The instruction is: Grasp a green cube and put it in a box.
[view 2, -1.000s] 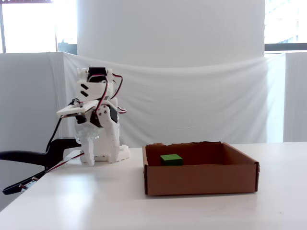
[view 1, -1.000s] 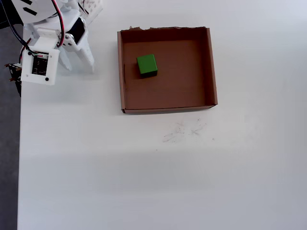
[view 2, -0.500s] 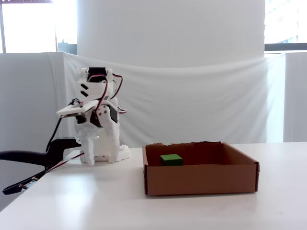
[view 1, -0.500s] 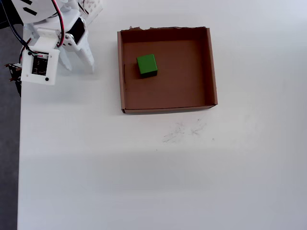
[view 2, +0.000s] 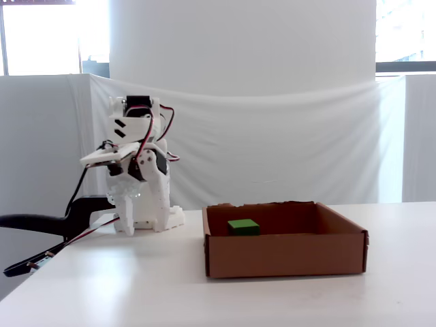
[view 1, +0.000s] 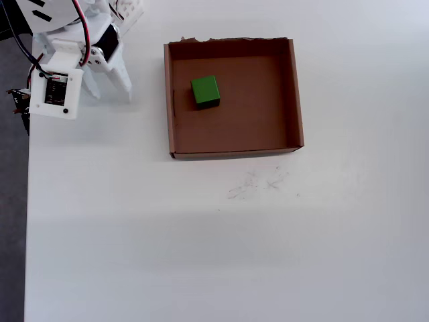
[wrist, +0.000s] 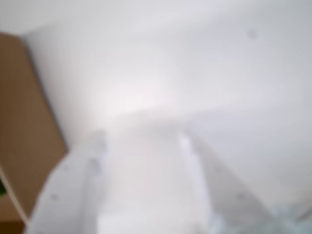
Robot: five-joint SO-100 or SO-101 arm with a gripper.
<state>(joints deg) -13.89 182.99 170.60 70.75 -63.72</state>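
The green cube (view 1: 205,91) lies inside the brown cardboard box (view 1: 231,153), in its upper left part, apart from the walls. It also shows in the fixed view (view 2: 243,227) behind the box's front wall (view 2: 286,255). The white arm is folded back at the table's upper left corner. My gripper (view 1: 109,95) points down at bare table left of the box, open and empty. In the blurred wrist view the two white fingers (wrist: 141,139) stand apart over white table, with the box (wrist: 24,122) at the left edge.
The table's left edge (view 1: 27,201) drops to a dark floor. A small circuit board and cables (view 1: 17,100) hang off that edge by the arm's base. Faint scuff marks (view 1: 258,182) lie below the box. A white curtain (view 2: 272,136) backs the table.
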